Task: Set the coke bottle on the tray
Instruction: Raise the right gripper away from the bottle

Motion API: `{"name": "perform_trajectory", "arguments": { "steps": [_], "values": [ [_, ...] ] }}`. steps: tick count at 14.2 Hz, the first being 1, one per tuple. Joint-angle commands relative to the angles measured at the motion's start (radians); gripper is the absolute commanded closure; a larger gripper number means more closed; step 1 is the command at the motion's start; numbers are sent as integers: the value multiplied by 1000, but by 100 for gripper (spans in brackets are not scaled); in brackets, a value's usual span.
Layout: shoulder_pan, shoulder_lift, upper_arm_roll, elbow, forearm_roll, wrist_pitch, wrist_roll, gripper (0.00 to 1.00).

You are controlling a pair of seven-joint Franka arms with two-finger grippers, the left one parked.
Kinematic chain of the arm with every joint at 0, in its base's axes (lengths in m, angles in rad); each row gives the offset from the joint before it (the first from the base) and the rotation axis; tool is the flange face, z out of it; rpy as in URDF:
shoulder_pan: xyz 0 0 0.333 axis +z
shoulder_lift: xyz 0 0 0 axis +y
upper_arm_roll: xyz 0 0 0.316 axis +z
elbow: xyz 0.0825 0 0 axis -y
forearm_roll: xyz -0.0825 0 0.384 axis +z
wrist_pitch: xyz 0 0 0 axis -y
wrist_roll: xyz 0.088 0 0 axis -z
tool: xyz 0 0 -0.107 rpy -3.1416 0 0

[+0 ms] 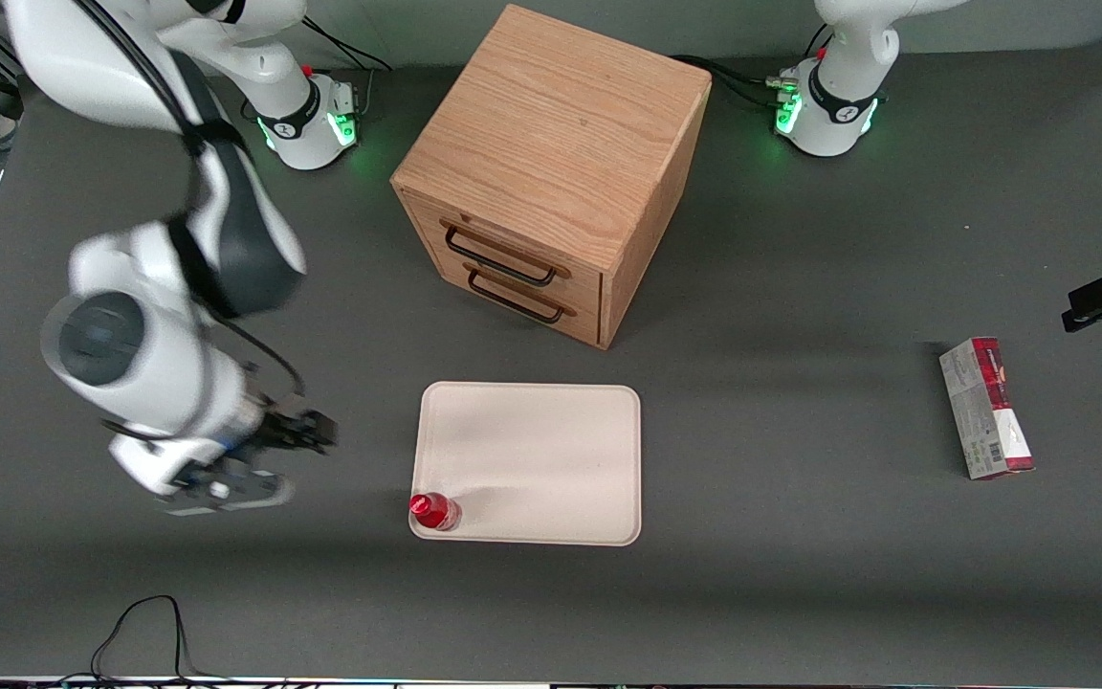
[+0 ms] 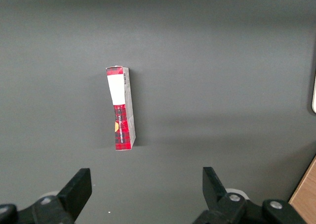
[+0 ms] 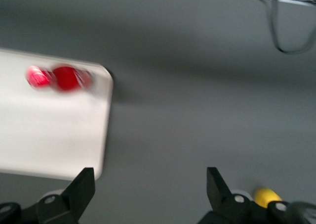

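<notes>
The small red coke bottle (image 1: 433, 510) stands upright on the cream-white tray (image 1: 551, 450), in the tray's corner nearest the front camera and toward the working arm's end. It also shows in the right wrist view (image 3: 63, 78), blurred, on the tray (image 3: 49, 135). My gripper (image 1: 307, 433) hangs above bare table beside the tray, apart from the bottle. In the right wrist view my gripper (image 3: 150, 187) is open and empty, its two dark fingers (image 3: 84, 187) wide apart over the grey table.
A wooden drawer cabinet (image 1: 551, 172) stands farther from the front camera than the tray. A red-and-grey carton box (image 1: 986, 409) lies toward the parked arm's end of the table; it also shows in the left wrist view (image 2: 121, 108). A black cable (image 1: 144, 632) lies near the front edge.
</notes>
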Motion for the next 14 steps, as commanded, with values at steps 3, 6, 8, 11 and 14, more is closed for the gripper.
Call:
{"name": "perform_trajectory", "arguments": {
  "steps": [3, 6, 8, 11, 14],
  "values": [
    [-20, -424, -112, -376, 136, -37, -50, 0],
    [-24, -559, -126, -493, 135, -62, -47, 0],
    [-36, -564, -126, -494, 137, -82, -45, 0],
    [-36, -567, -126, -494, 135, -82, -41, 0],
    [-38, -567, -125, -493, 127, -82, -42, 0]
  ]
}}
